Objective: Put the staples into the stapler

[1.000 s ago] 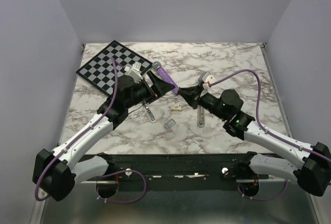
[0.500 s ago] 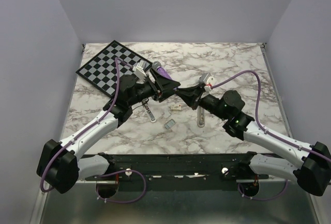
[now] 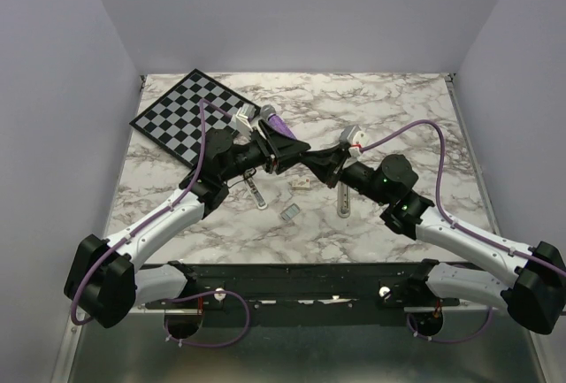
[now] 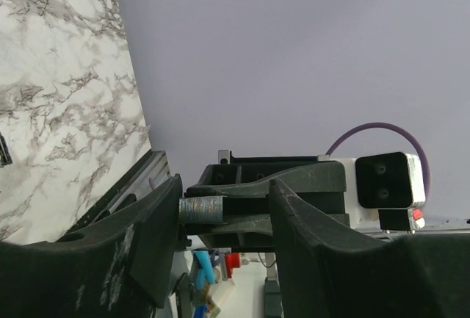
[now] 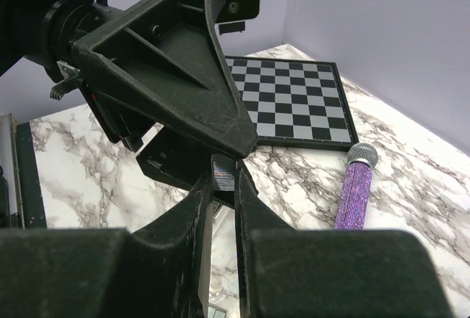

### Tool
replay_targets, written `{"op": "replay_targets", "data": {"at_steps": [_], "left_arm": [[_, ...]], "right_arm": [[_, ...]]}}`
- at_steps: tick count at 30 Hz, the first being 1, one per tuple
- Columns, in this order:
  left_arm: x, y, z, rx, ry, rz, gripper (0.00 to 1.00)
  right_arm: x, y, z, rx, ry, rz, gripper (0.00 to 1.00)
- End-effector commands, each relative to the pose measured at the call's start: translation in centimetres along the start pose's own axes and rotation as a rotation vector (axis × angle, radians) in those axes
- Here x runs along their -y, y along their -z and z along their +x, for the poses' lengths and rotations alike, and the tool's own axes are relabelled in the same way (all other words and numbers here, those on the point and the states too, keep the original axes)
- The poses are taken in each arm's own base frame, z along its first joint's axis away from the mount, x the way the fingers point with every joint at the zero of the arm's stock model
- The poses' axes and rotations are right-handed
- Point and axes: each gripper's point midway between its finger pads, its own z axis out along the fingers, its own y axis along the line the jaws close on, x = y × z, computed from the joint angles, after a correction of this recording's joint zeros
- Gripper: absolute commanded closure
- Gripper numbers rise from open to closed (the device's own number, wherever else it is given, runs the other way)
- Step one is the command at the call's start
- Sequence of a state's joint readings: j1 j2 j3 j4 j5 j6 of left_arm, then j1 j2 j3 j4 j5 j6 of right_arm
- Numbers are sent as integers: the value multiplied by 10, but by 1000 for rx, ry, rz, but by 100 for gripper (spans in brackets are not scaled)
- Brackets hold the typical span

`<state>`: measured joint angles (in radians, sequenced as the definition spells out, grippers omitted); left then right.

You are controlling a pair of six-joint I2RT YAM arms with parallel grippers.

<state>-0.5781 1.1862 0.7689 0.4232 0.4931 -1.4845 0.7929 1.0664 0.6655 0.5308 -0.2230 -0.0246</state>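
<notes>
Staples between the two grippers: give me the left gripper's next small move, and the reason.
Probably close the left gripper onto the staples. The small silver block sits between its fingers, against one finger with a gap to the other, while the right gripper pinches it in mid-air. Once the left has it, the right could let go.

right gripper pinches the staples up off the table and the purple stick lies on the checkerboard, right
Not quite. The purple stick lies on the marble table beside the checkerboard, not on it, as the right wrist view shows. The right gripper does pinch the staples up off the table.
</notes>
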Motion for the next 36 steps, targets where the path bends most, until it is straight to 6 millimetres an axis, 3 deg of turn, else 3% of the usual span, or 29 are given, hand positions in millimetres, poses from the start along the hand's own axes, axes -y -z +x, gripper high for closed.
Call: {"op": "replay_targets", "data": {"at_steps": [1, 12, 18, 24, 32, 36], "left_arm": [[7, 2, 9, -43, 18, 43, 44], [6, 2, 9, -42, 12, 47, 55], [9, 3, 10, -42, -3, 55, 69], [8, 4, 10, -37, -14, 47, 75], [4, 5, 9, -28, -67, 18, 82], [-3, 5, 5, -9, -141, -23, 82]], "right_arm": [[-4, -1, -2, 26, 2, -13, 79], [-6, 2, -2, 30, 0, -23, 79], [-7, 4, -1, 30, -5, -25, 79], [-9, 5, -1, 31, -12, -31, 78], [-9, 7, -5, 38, -41, -26, 64], [-8, 14, -1, 16, -49, -9, 49]]}}
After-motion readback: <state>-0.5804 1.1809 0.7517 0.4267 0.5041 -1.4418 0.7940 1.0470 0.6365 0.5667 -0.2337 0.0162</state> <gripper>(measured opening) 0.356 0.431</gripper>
